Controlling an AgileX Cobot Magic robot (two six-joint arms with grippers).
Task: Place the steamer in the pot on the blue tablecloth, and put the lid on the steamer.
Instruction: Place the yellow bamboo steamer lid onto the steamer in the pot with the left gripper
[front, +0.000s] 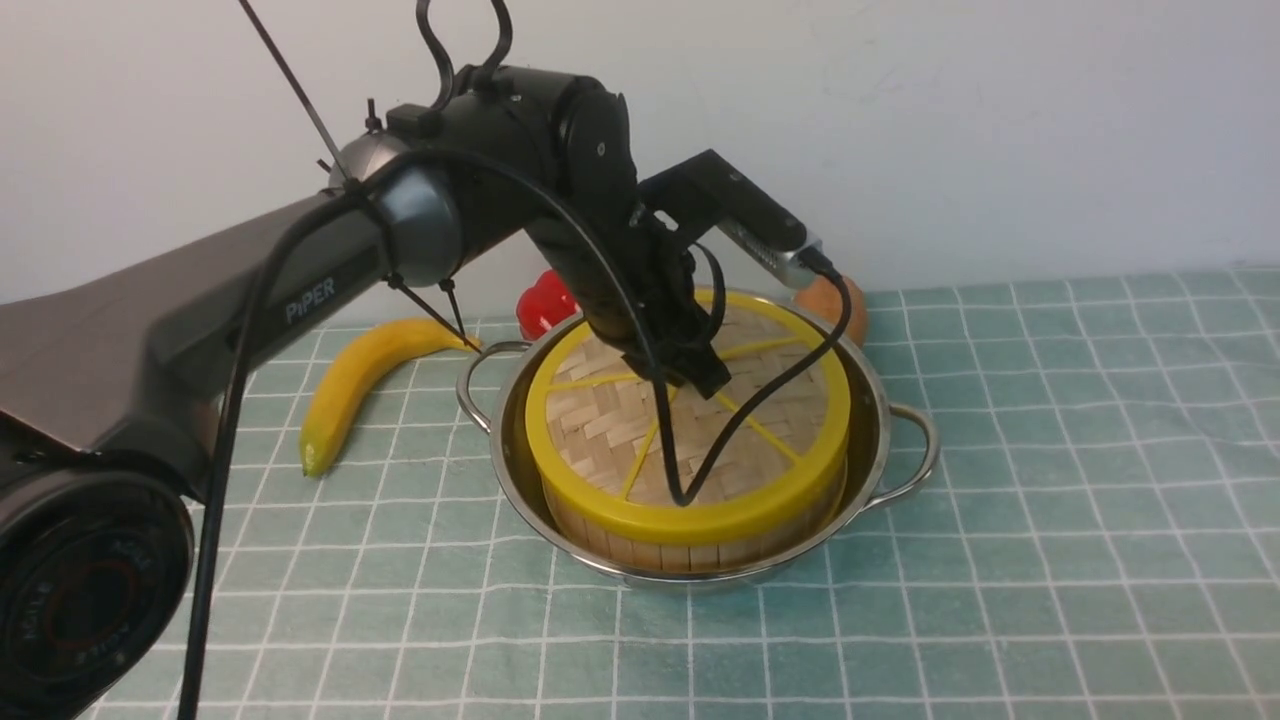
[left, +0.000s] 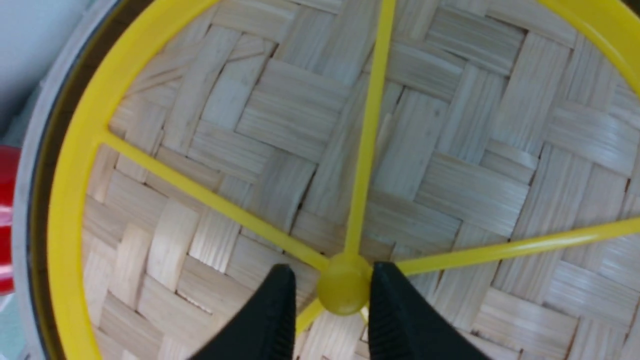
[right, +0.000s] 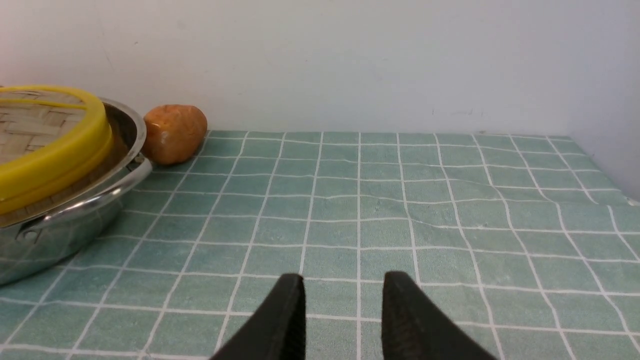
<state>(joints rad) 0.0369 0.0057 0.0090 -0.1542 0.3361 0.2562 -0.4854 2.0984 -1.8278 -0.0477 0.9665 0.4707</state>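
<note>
The steel pot (front: 872, 398) stands on the blue tablecloth (front: 1050, 450). The steamer (front: 690, 553) sits inside it, with the woven lid (front: 600, 420) flat on top. My left gripper (front: 702, 376) reaches down onto the lid's centre. In the left wrist view the left gripper (left: 332, 272) straddles the yellow knob (left: 345, 290): one finger touches it and a narrow gap shows at the other, so it is slightly open. My right gripper (right: 345, 282) hovers open over bare cloth to the right of the pot (right: 75, 210), with nothing between its fingers; the front view does not show it.
A banana (front: 350, 385) lies left of the pot. A red pepper (front: 545, 300) sits behind the pot, and an orange-brown lump (front: 838, 300) rests near the wall at the pot's back right, the same lump (right: 175, 132) showing in the right wrist view.
</note>
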